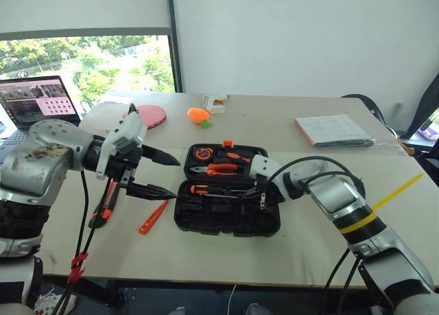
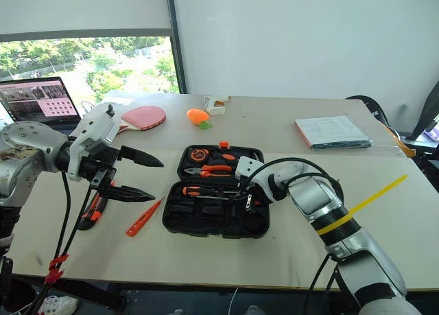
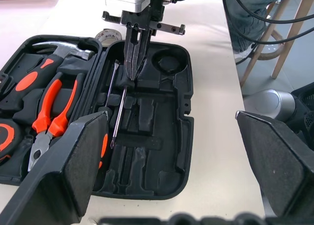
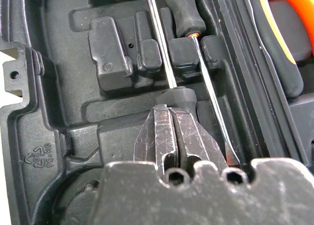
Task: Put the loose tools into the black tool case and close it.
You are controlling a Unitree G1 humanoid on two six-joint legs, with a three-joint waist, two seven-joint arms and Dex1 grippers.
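On the pale surface (image 1: 309, 226) sits our open black moulded plastic tool case (image 1: 226, 222), orange-handled tools nested in its recesses. Our right hand (image 3: 135, 73), pinched shut, presses a screwdriver's black handle, likely seating it. Our left hand (image 1: 154, 174) waits wide. A slim orange screwdriver (image 1: 153, 217) lies loose beside the case.

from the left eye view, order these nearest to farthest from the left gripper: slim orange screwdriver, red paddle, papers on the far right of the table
1. slim orange screwdriver, on the table just below the left gripper
2. red paddle, farther back on the table
3. papers, far across on the right
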